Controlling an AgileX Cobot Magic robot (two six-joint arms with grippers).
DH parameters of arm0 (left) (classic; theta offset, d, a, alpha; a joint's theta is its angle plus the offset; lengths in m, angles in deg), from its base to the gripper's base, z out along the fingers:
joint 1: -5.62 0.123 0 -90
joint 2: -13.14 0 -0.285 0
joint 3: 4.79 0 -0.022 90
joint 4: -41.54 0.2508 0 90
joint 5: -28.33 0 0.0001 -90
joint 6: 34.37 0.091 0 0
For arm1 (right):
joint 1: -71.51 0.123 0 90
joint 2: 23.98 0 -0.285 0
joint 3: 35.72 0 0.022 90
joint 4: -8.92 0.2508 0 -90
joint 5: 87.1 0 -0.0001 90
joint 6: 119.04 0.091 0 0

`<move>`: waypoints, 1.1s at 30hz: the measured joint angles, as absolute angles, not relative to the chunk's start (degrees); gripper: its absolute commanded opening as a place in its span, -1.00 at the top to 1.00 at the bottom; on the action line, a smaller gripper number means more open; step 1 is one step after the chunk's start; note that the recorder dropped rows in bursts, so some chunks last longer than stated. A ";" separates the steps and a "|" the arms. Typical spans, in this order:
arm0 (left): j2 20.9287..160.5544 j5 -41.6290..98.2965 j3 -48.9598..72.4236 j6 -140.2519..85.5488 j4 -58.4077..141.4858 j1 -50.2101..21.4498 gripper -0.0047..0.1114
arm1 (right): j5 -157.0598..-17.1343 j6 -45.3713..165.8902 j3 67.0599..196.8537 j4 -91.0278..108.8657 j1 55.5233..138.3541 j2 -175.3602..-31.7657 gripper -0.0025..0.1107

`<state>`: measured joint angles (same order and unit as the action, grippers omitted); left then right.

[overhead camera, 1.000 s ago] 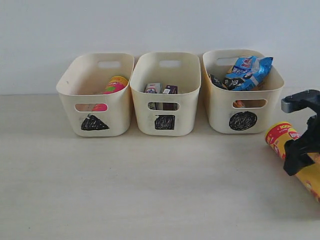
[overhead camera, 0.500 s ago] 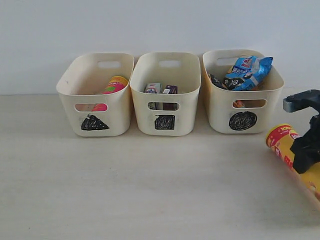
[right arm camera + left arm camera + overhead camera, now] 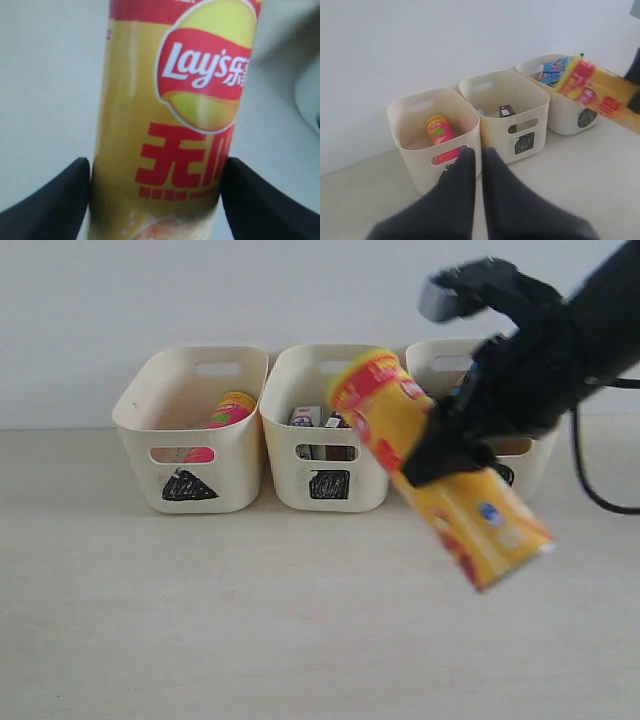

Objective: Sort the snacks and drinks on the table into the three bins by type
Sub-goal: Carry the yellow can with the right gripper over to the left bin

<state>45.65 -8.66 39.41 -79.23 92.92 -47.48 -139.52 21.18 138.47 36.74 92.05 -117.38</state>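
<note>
My right gripper (image 3: 445, 455) (image 3: 157, 200) is shut on the yellow-orange Lay's tube (image 3: 440, 480) (image 3: 175, 125), one finger on each side. The tube hangs tilted in the air in front of the square bin (image 3: 285, 475) and the circle bin (image 3: 535, 465). In the triangle bin (image 3: 140, 455) stands the pink tube (image 3: 228, 410) (image 3: 440, 132). The square bin holds a blue-and-white carton (image 3: 306, 417) and a dark purple carton (image 3: 507, 110). A blue bag (image 3: 552, 70) sticks out of the circle bin. My left gripper (image 3: 477, 155) is shut and empty, short of the triangle bin.
The three bins stand in a row against a white wall (image 3: 300, 290). A black cable (image 3: 590, 490) hangs in a loop from the right arm above the pale tabletop (image 3: 200, 610).
The yellow-orange tube lay on the table at the far right with my right gripper over it. The gripper has closed on it and carried it up and to the left.
</note>
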 measured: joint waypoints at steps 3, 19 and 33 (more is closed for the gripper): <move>45.65 -8.66 39.41 -79.23 92.92 -47.48 0.84 | -134.92 20.90 142.64 45.42 96.70 -120.42 0.96; 45.65 -8.66 39.41 -79.23 92.92 -47.48 0.84 | -100.01 37.83 170.11 53.16 108.60 -150.99 0.96; 47.58 -1.12 43.59 -79.23 93.53 -47.48 0.84 | -88.56 33.88 198.16 53.77 109.17 -171.76 0.96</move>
<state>47.58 -1.12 43.59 -79.23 93.53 -47.48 -88.56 33.88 198.16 53.77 109.17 -171.76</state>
